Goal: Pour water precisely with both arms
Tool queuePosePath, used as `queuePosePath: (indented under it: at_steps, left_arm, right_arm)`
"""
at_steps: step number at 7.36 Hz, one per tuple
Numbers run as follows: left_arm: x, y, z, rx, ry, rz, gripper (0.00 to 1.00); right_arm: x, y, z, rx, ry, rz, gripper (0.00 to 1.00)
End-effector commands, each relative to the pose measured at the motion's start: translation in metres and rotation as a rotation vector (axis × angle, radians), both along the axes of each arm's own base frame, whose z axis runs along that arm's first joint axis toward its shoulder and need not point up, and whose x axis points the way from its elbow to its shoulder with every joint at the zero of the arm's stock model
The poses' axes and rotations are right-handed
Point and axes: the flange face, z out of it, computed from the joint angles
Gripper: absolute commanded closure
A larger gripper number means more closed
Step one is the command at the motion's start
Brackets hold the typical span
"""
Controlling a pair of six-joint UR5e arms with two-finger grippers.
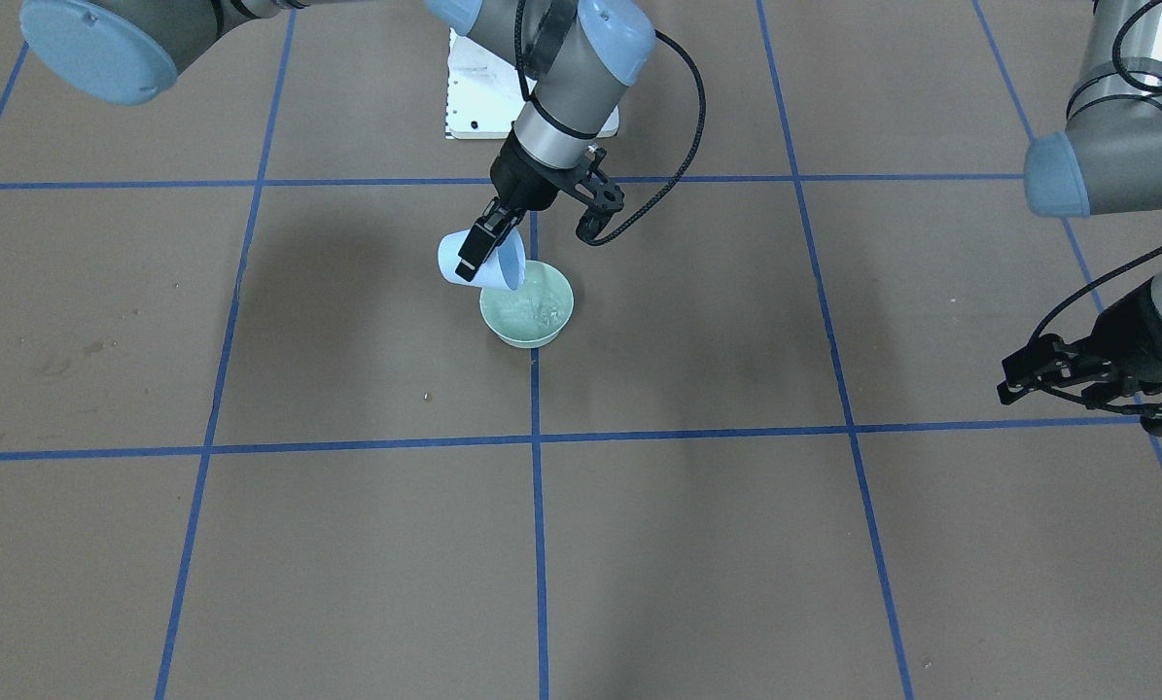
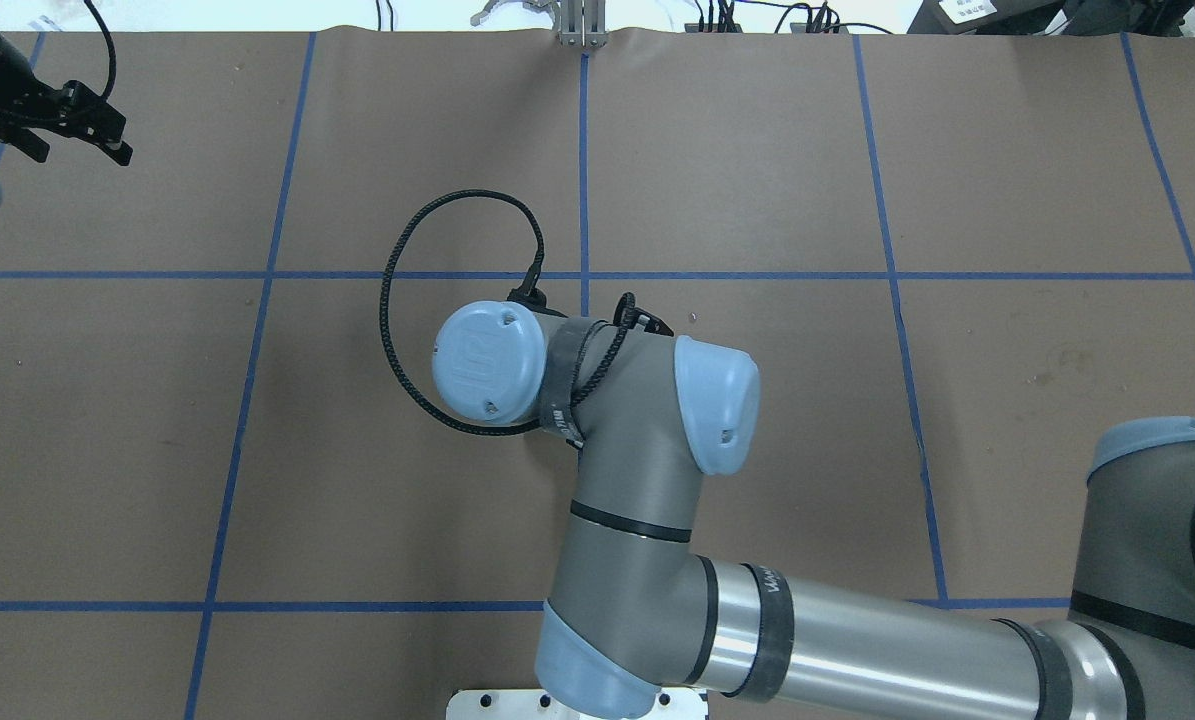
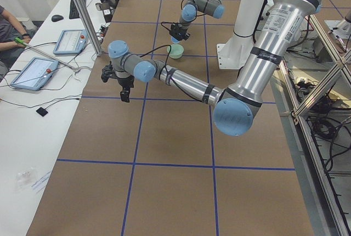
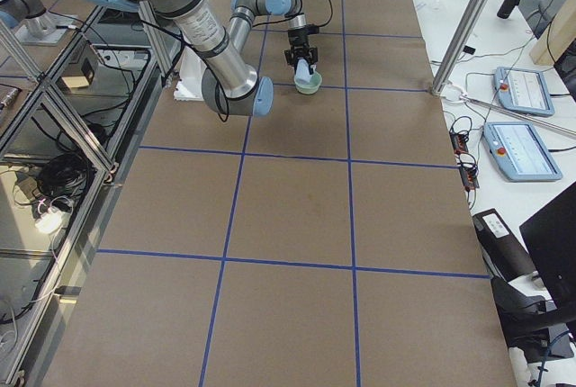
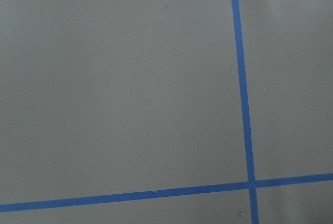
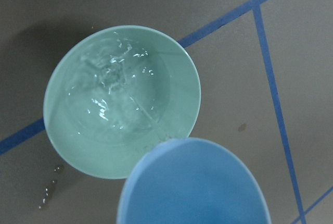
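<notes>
My right arm [image 1: 561,107] hung over the middle of the desk [image 1: 347,321], its jaws clamped on a tilted blue cup [image 1: 508,264], lip above a green bowl [image 1: 517,335] of water, left arm [image 1: 1115,165] well off to the side, its jaws spread, empty.

2 arms [image 2: 647,480] of grey and silver tubes, light blue round joint caps [image 2: 485,362], black braided cables [image 2: 384,300], black grippers [image 2: 77,150]

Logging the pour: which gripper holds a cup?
The right gripper, shut on the tilted blue cup over the green bowl; the left gripper hangs open and empty, far from both.
</notes>
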Motion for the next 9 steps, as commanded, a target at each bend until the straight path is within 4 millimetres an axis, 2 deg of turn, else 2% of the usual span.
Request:
queuePosePath:
  at_steps: [1,2,3,4,5,6,8,9]
  left_arm:
    - [0.0,0.001,-0.008,0.013,0.003,0.0,0.0]
    - [0.001,0.001,-0.011,0.015,0.003,-0.001,0.0]
    - [0.001,0.001,-0.012,0.017,0.003,-0.001,0.0]
    - [0.0,0.001,-0.013,0.018,0.004,-0.001,0.0]
    - [0.0,0.001,-0.015,0.022,0.006,-0.001,0.0]
    - [-0.001,0.003,-0.022,0.035,0.011,-0.003,0.0]
    - [-0.005,0.008,-0.026,0.044,0.008,-0.014,0.0]
    - [-0.005,0.008,-0.026,0.045,0.009,-0.014,0.0]
  right_arm:
    - [0.038,0.013,0.021,-0.04,-0.264,0.19,0.86]
    - [0.064,0.019,0.046,-0.037,-0.429,0.243,0.86]
    - [0.089,0.01,0.054,-0.036,-0.494,0.283,0.86]
    - [0.129,0.005,0.067,-0.039,-0.538,0.307,0.86]
    - [0.17,-0.001,0.089,-0.071,-0.601,0.349,0.86]
    - [0.209,-0.013,0.125,-0.104,-0.662,0.382,0.86]
    - [0.296,-0.03,0.234,-0.1,-0.734,0.446,0.86]
    - [0.329,-0.036,0.284,-0.101,-0.802,0.45,0.83]
